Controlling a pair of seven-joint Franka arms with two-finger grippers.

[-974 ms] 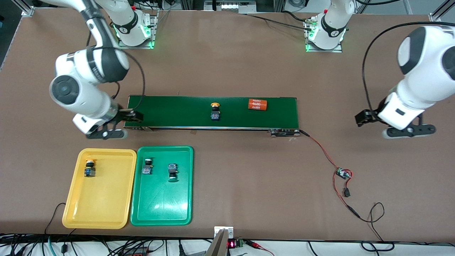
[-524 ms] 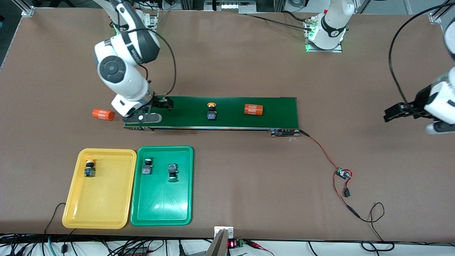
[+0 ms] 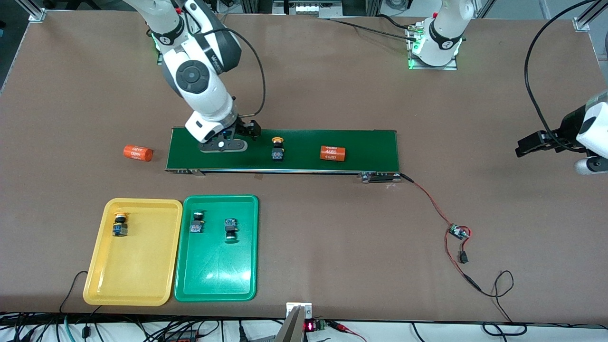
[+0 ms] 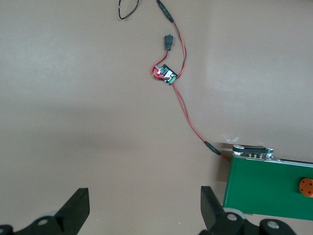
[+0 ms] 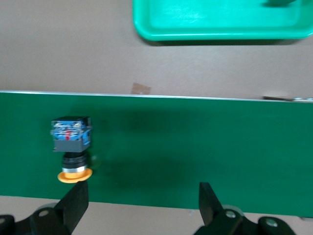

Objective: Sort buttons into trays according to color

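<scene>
We find the right claw (image 3: 247, 134) spread apart over the conveyor belt (image 3: 361, 142), beside the yellow-capped button (image 3: 277, 148) it presumably targets; yellow tray (image 3: 142, 280) lies nearer the camera; left claw (image 3: 534, 145) waits open, well apart from the belt.

green tray (image 5: 220, 22) cropped (blurry), left arm (image 3: 591, 128) cropped

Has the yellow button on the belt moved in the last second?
Yes. The yellow button has shifted along the belt toward the right arm's end, closer to the open right gripper that is now over the belt beside it.
</scene>
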